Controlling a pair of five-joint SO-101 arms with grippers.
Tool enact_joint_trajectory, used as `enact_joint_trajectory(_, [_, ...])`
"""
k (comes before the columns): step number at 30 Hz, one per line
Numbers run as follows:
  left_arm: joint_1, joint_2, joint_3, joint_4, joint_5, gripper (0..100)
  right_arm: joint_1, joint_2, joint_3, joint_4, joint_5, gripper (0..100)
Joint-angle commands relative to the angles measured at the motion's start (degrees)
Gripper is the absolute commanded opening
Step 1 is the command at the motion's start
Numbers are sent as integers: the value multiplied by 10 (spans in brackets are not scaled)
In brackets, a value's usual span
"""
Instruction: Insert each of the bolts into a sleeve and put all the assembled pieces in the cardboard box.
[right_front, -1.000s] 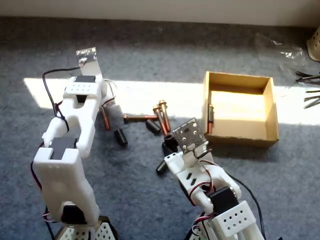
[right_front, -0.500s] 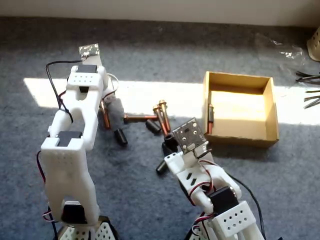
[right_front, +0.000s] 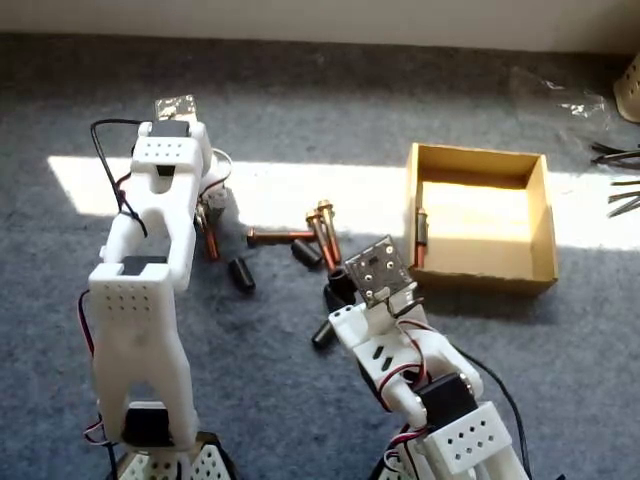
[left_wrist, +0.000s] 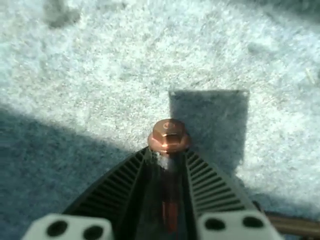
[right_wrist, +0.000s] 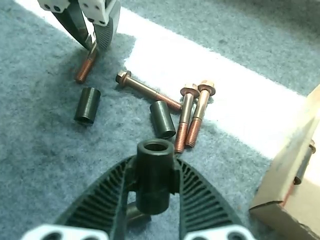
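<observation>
Two claws, each around one part. In left gripper (left_wrist: 167, 156) a copper bolt (left_wrist: 169, 135), hexagon head out front. In right gripper (right_wrist: 155, 162) a black sleeve (right_wrist: 155, 180), bore open. On the grey carpet (right_front: 300, 410) between the arms three loose bolts (right_wrist: 186, 117) and some loose sleeves (right_wrist: 87, 104). Inside the cardboard box (right_front: 546, 235) one assembled piece (right_front: 421, 238), along the wall nearest those bolts.

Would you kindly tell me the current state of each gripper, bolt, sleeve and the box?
left gripper: part open around a bolt.
right gripper: shut on a sleeve, which is empty.
loose bolts: three lying on the carpet, without sleeves.
loose sleeves: lying empty.
cardboard box: open, one assembled piece inside.
</observation>
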Motion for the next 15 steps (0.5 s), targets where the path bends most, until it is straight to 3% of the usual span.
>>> enact_joint_trajectory(1, [2, 7, -9, 14, -4, 104, 0, -7, -7, -12, -2, 5])
enact_joint_trajectory(6, [2, 7, -9, 10, -4, 99, 0, -7, -7, -12, -2, 5])
enact_joint_trajectory(11, [3, 7, -9, 10, -4, 2, 0, -7, -7, -12, -2, 5])
enact_joint_trajectory(15, [3, 7, -9, 10, -4, 5, 0, -7, -6, -12, -2, 5])
